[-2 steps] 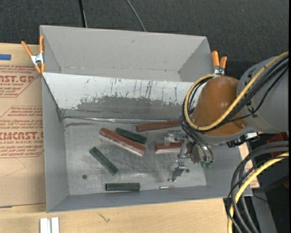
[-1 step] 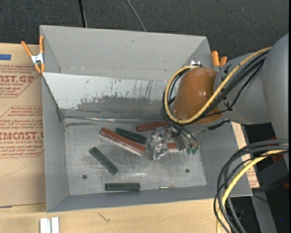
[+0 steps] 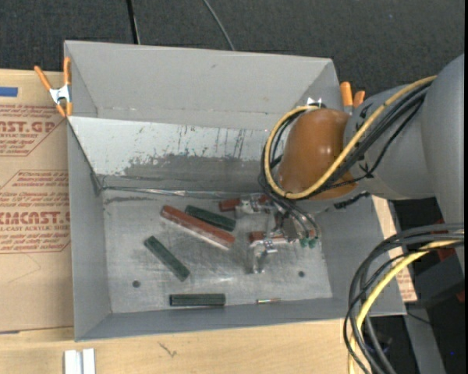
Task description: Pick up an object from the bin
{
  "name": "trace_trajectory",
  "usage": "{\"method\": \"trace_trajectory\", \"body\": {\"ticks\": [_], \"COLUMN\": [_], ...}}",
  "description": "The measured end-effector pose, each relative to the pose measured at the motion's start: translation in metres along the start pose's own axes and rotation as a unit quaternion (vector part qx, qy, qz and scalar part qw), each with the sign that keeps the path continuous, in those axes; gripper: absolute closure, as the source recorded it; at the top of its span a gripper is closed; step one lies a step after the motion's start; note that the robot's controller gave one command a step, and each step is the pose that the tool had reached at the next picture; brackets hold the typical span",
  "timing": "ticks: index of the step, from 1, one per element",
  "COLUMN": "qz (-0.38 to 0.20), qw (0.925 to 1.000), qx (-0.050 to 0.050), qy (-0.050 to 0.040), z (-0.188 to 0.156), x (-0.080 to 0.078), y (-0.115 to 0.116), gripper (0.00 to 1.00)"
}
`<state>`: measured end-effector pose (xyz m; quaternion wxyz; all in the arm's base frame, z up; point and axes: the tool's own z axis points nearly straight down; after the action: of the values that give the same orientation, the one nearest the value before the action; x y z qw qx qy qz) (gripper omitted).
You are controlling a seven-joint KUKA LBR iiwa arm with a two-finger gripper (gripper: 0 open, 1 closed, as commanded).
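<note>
I saw the end effector (image 3: 259, 257) low over the floor of the bin (image 3: 84, 232), right of centre in the frame, just beside the right end of a long reddish-brown bar (image 3: 193, 224). A dark green bar (image 3: 210, 216) lay against that one. I could not tell whether the end effector was released or clenched.

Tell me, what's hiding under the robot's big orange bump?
The gripper hangs below the orange cover, above the bin floor. A small red piece pokes out at its left edge. The bin's right back part is covered, so anything lying there can't be seen.
</note>
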<state>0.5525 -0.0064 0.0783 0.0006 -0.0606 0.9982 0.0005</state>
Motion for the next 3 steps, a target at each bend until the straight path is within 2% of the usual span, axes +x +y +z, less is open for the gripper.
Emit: {"method": "trace_trajectory", "body": {"ticks": [2, 3], "qz": [0.01, -0.055], "qw": [1.0, 0.9985], "qx": [0.001, 0.0], "qy": [-0.0008, 0.0007], "z": [0.001, -0.024], "x": [0.003, 0.017], "y": [0.003, 0.002], "gripper": [0.0, 0.0]}}
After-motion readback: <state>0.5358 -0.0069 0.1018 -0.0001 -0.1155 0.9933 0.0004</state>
